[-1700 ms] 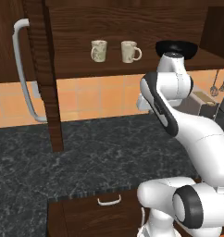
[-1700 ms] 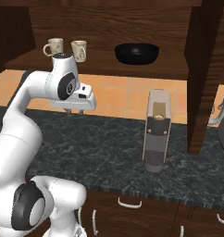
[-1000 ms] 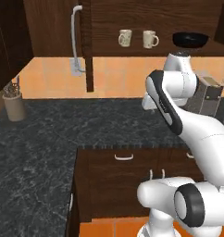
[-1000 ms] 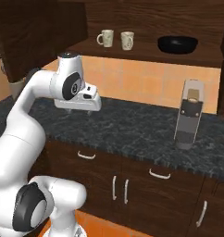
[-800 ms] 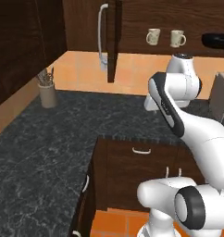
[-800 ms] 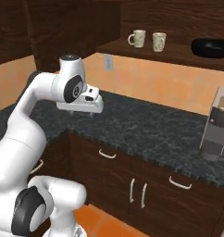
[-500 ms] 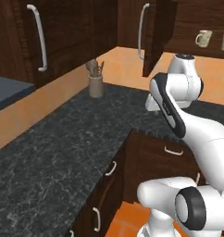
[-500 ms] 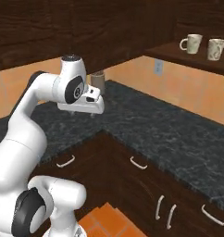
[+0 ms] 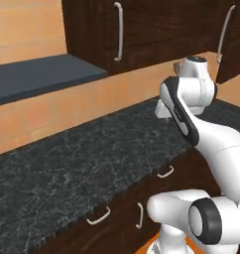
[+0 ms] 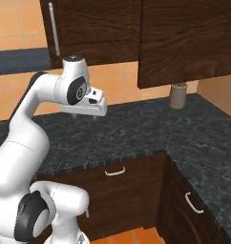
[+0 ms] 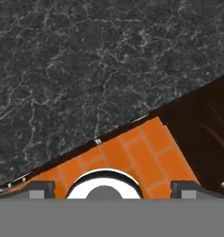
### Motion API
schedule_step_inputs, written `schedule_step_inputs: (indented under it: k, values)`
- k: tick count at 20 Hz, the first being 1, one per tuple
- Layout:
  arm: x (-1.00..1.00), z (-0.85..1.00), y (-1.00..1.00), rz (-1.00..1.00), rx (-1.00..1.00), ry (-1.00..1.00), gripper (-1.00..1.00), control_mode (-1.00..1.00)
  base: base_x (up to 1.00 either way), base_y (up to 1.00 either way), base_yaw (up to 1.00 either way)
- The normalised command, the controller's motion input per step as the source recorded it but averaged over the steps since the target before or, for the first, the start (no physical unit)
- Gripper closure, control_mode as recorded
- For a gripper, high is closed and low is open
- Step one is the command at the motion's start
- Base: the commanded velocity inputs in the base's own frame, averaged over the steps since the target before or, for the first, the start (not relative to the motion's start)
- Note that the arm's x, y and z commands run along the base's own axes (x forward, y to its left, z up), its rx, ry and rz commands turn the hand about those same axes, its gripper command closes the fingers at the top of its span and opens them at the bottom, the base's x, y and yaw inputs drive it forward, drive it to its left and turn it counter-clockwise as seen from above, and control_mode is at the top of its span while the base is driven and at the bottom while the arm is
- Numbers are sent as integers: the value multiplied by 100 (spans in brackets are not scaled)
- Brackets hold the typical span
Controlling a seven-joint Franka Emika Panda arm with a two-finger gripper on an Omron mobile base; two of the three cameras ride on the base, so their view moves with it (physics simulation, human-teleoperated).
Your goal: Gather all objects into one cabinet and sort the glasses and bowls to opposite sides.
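Gripper (image 10: 96, 108) hangs over the black counter (image 10: 136, 128), nothing in it; open or clenched, can't tell. One wall cabinet door at the right is open; cup, mugs & bowl nowhere here, so gathering and sorting look mostly undone.

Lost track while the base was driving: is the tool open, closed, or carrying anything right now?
Tool: cannot be told; it hangs over the dark counter, fingers too unclear to judge, no cup or bowl seen at it.
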Motion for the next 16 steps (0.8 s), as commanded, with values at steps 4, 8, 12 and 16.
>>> schedule_step_inputs:
  k: [4, 8, 12, 16]
  values:
    - [0, 0, 0, 0, 0, 0, -100, 100, -50, 45, 57]
    - [0, 0, 0, 0, 0, 0, -100, 100, -65, 92, 31]
    - [0, 0, 0, 0, 0, 0, -100, 100, -1, 100, 17]
    - [0, 0, 0, 0, 0, 0, -100, 100, 5, 100, 14]
